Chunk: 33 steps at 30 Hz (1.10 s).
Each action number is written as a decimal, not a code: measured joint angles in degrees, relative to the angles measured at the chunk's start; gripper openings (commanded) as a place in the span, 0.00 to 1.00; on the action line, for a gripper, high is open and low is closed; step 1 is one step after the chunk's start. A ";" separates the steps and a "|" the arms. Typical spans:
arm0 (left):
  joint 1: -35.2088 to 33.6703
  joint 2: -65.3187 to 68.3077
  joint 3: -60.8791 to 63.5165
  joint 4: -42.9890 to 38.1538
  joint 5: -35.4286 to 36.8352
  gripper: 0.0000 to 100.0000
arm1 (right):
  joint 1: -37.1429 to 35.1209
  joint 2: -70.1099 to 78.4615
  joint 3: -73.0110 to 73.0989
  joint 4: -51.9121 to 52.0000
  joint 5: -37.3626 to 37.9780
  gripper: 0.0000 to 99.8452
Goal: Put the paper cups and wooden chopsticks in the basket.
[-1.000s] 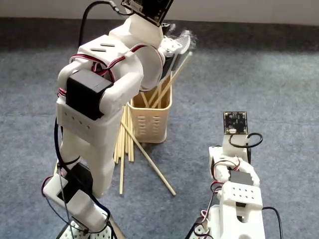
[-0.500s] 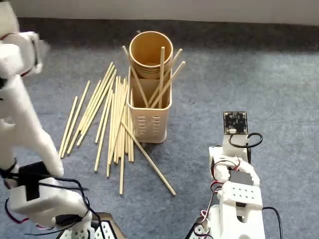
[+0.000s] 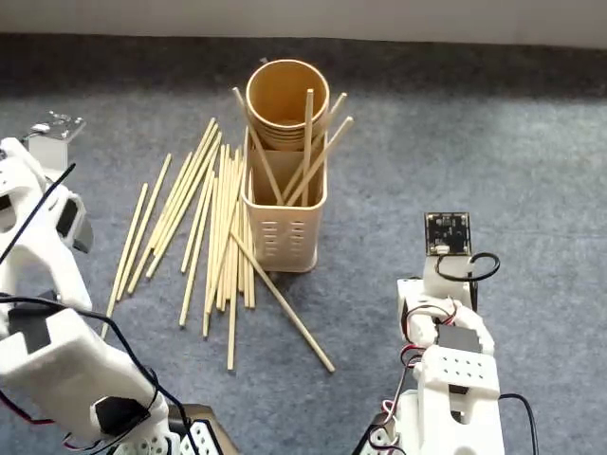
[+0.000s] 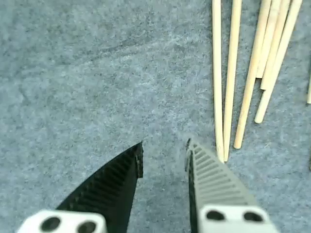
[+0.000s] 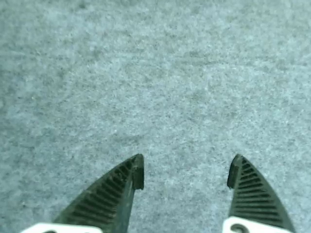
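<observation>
Wooden chopsticks (image 3: 226, 227) lie loose on the carpet (image 3: 493, 142); the step in hand is probably another pickup. Your left gripper (image 4: 164, 148), narrowly parted and empty, hovers just beside two stick ends: centre it over one, then close. The basket (image 3: 283, 237) holds stacked paper cups (image 3: 275, 95) and several sticks. Your right gripper (image 5: 187, 174) hangs wide apart over bare carpet, empty.

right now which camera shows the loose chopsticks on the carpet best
The high view: most of the loose chopsticks lie left of the basket. The left wrist view catches the ends of a few beside the open left gripper. The right wrist view faces grey carpet.
</observation>
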 measured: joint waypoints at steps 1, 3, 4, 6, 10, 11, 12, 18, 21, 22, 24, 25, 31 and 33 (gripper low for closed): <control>0.53 1.49 0.26 -0.79 0.00 0.17 | 0.00 0.00 0.00 0.00 0.00 0.28; 2.46 3.69 0.62 -1.58 0.00 0.18 | 0.00 0.00 0.00 0.00 0.00 0.28; 3.69 4.48 0.70 -1.76 0.00 0.20 | 0.00 0.00 0.00 0.00 0.00 0.28; 6.77 5.19 0.79 -1.67 0.97 0.24 | 0.00 0.00 0.00 0.00 0.00 0.28; 12.22 5.45 0.70 -0.09 3.52 0.26 | 0.00 0.00 0.00 0.00 0.00 0.28; 13.10 5.45 0.70 -0.09 3.60 0.26 | 0.00 0.00 0.00 0.00 0.00 0.28; 13.54 5.45 0.70 -0.09 3.87 0.26 | 0.00 0.00 0.00 0.00 0.00 0.28; 13.54 5.45 2.20 -2.29 4.13 0.26 | 0.00 0.00 0.00 0.00 0.00 0.28; 12.92 5.45 4.75 -5.45 4.13 0.26 | 0.00 0.00 0.00 0.00 0.00 0.28; 12.48 5.45 5.89 -6.77 4.13 0.26 | 0.00 0.00 0.00 0.00 0.00 0.28; 12.13 5.45 8.26 -9.67 4.13 0.26 | 0.00 0.00 0.00 0.00 0.00 0.28; 12.13 5.45 9.41 -10.99 4.13 0.26 | 0.00 0.00 0.00 0.00 0.00 0.28; 11.87 5.36 13.63 -16.18 4.13 0.17 | 0.00 0.00 0.00 0.00 0.00 0.28; 11.87 5.19 14.86 -17.23 4.22 0.10 | 0.00 0.00 0.00 0.00 0.00 0.28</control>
